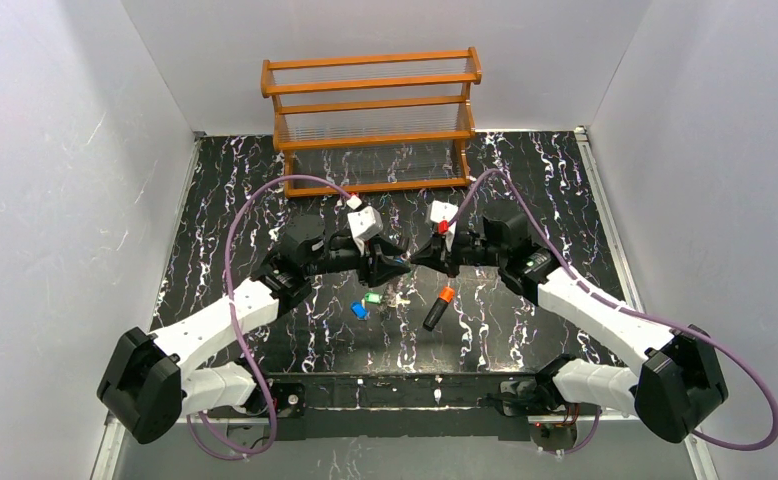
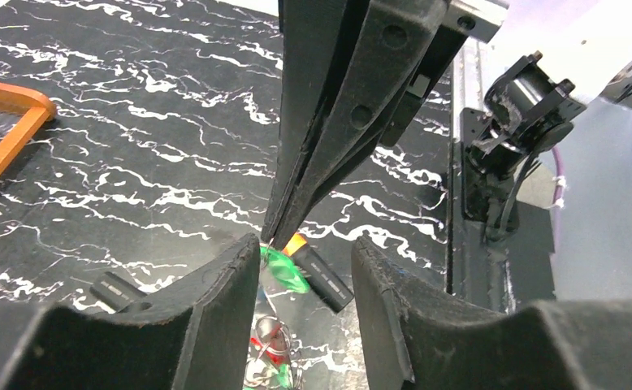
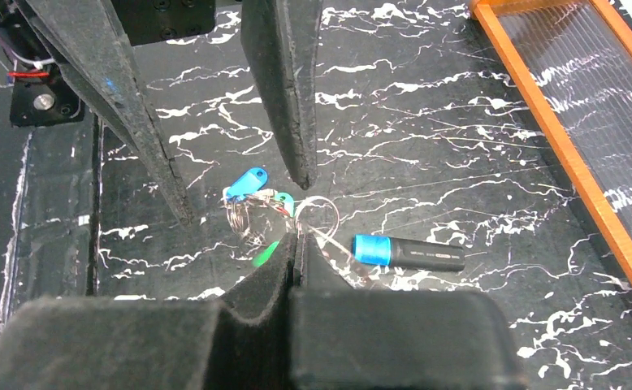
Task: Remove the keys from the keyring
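Observation:
My right gripper [image 1: 417, 258] is shut on a green key [image 2: 288, 270] that hangs from its tip [image 2: 274, 236] above the table; the key shows as a green sliver [image 3: 267, 253] beside my right gripper [image 3: 296, 242]. My left gripper [image 2: 305, 244] is open and empty, its fingers [image 3: 134, 122] either side of the right tip. Below lie a blue key [image 3: 246, 183], a second green key [image 1: 372, 298] and the pale keyring [image 3: 318, 213] among small wire loops. Whether these keys sit on the ring is unclear.
An orange-capped black marker [image 1: 437, 310] lies just right of the keys, also in the left wrist view [image 2: 322, 275]. A blue-capped marker [image 3: 409, 253] lies beside the ring. A wooden rack [image 1: 370, 120] stands at the back of the table.

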